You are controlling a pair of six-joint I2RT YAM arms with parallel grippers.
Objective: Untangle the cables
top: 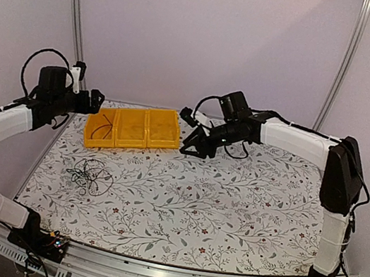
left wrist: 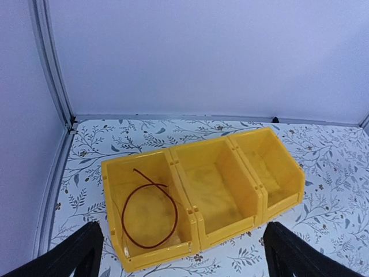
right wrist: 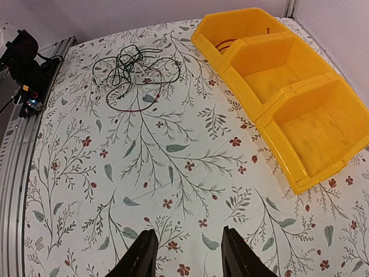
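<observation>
Three yellow bins (top: 131, 128) stand in one row on the floral tabletop (top: 245, 206) in the top view, between the left fingers (top: 95, 102) and the right fingers (top: 194, 145) (both sets hang above the surface, touching nothing). One single cable (top: 104, 128) lies coiled in the bin nearest the left fingers. One tangle of cables (top: 90, 176) rests on the tabletop toward the arm bases, below the left fingers and well apart from the right fingers; its strands are too fine to count.

From the left wrist, the two left fingers (left wrist: 75, 254) sit at the lower corners, spread wide and released. The three bins (left wrist: 147, 259) lie just ahead of them on the tabletop (left wrist: 323, 150). The single cable (left wrist: 149, 216), a reddish-brown loop, is in the bin ahead of the left-hand finger.

From the right wrist, the two right fingers (right wrist: 141, 257) are parted and grasp nothing. The three bins (right wrist: 294, 179) run ahead and to their right across the tabletop (right wrist: 173, 173), and part of the single cable (right wrist: 228, 42) shows in the farthest one. The tangle of cables (right wrist: 135, 72) lies far ahead to the left: dark wires, with one reddish loop on its near side.
</observation>
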